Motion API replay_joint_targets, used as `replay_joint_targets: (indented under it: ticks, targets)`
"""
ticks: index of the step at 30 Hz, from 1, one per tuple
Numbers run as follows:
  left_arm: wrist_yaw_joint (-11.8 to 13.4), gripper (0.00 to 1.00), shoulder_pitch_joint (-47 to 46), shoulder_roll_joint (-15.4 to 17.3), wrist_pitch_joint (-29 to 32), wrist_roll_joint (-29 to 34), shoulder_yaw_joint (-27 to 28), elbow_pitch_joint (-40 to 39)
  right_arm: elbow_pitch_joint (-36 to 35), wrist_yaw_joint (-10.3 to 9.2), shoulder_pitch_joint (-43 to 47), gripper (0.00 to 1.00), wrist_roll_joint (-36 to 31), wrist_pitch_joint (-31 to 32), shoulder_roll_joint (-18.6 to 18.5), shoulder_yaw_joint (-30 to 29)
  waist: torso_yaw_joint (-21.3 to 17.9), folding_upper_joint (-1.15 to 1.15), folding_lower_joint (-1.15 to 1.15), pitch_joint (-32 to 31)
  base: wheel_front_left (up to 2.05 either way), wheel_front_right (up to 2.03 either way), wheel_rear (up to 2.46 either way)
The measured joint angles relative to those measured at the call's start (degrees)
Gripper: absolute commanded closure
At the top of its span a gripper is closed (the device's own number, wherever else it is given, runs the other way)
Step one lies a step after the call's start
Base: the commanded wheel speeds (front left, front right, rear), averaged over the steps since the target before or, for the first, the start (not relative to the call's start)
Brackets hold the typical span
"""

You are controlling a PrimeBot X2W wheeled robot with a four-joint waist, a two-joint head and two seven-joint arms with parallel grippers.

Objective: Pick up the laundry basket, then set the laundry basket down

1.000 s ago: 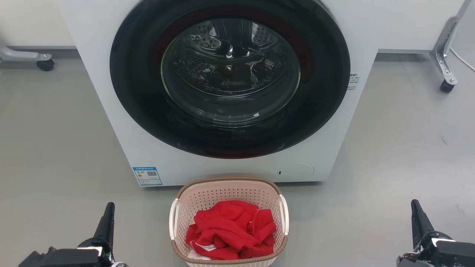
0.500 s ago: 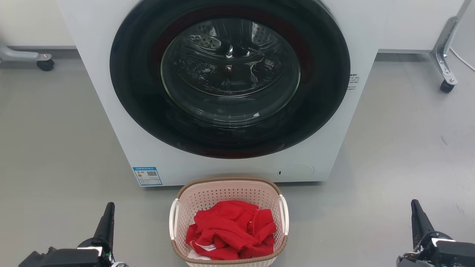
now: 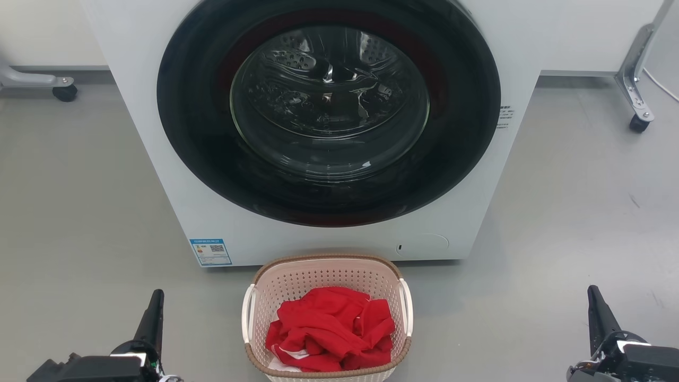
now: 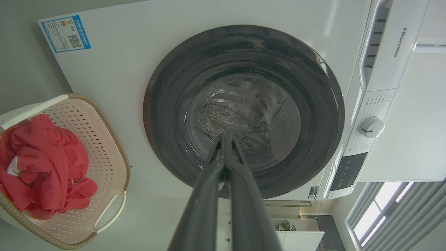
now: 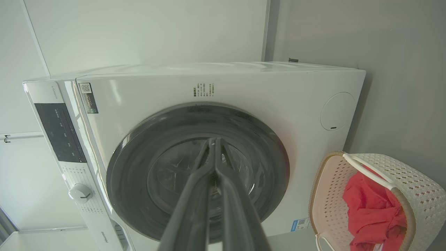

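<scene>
The left gripper (image 4: 224, 137) and right gripper (image 5: 213, 141) each have two fingers pressed together, empty. Between them, well apart from both, one laundry basket (image 3: 318, 278) holding one red garment (image 3: 331, 329) sits on the floor (image 3: 557, 239) before one washer (image 3: 201, 223).

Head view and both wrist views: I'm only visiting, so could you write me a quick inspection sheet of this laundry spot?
Surface: bare grey floor, looks clean.
Job's things: basket stands upright on the floor just in front of the washer, with a red cloth bunched inside; nothing grips it.
Clutter: nothing seen.
Grippers: left gripper and right gripper are both shut and empty, low on either side of the basket and well apart from it.
Cables: one thin white cable on the floor at far right.
Surroundings: washer door closed; wheeled frames stand on both sides behind.
</scene>
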State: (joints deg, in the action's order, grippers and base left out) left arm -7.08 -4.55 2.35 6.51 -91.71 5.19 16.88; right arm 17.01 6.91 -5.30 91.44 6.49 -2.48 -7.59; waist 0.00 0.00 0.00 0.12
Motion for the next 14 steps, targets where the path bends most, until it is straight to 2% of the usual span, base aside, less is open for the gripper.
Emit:
replay_joint_targets:
  ticks: [14]
  targets:
    - [0.0,1.0,0.0,0.0,0.0,0.0,0.0,-0.01,0.0,0.0,0.0,1.0,0.0,0.0,0.0,0.0,0.0,0.0,0.0,0.0,0.0,0.0,0.0]
